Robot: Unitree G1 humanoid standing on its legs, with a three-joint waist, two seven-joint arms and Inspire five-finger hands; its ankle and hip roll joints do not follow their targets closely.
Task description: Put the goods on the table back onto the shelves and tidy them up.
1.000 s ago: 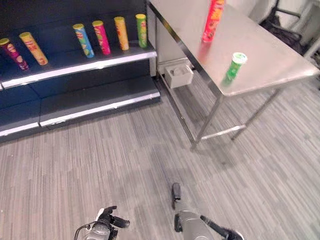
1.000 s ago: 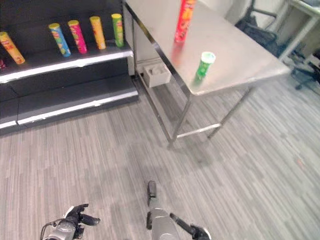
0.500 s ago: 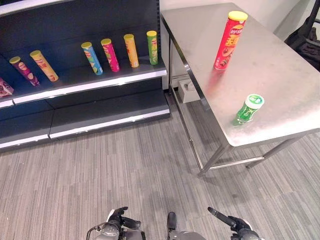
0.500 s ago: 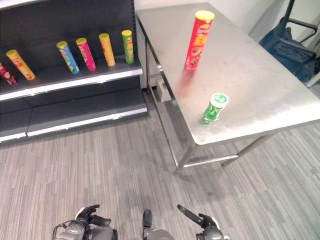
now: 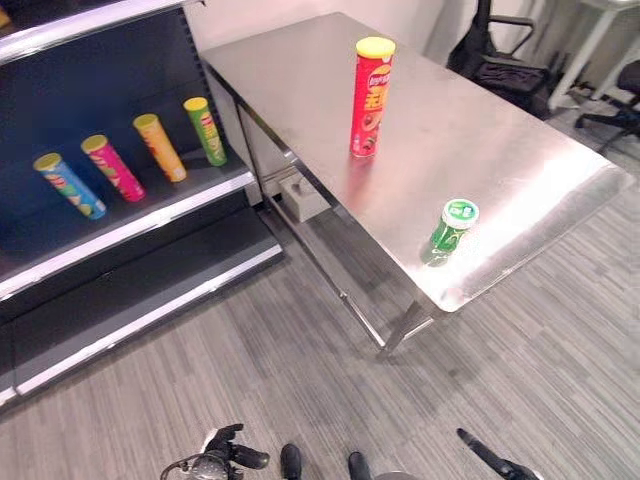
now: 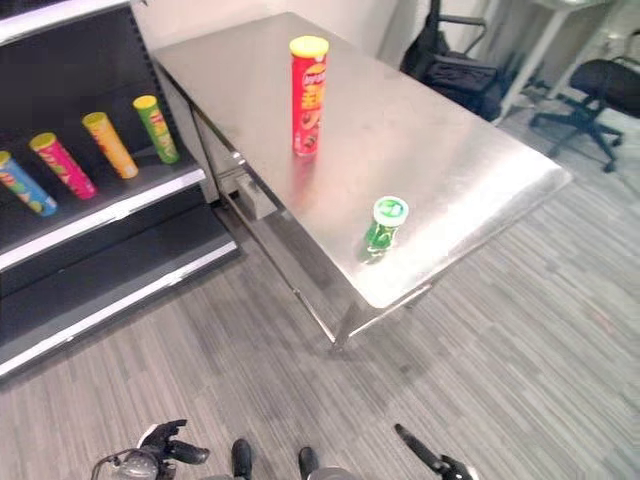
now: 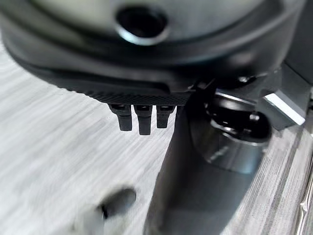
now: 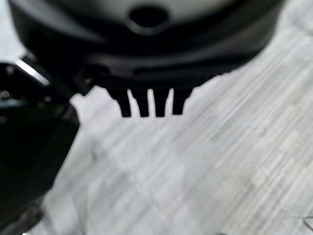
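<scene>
Camera swung right, right hand (image 5: 495, 465) cut off low, fingers unclear

Left hand (image 5: 228, 455): low at the robot's left side over the floor, holding nothing, dark fingers (image 7: 139, 117) pointing straight down in a short row in its wrist view, thumb jutting sideways in the head views. Right hand (image 6: 432, 460): low at the robot's right side over the floor, holding nothing, one dark finger stretched out straight in the head views, fingers (image 8: 149, 104) in an even straight row in its wrist view. Both hands hang well apart from each other, palms free.
</scene>
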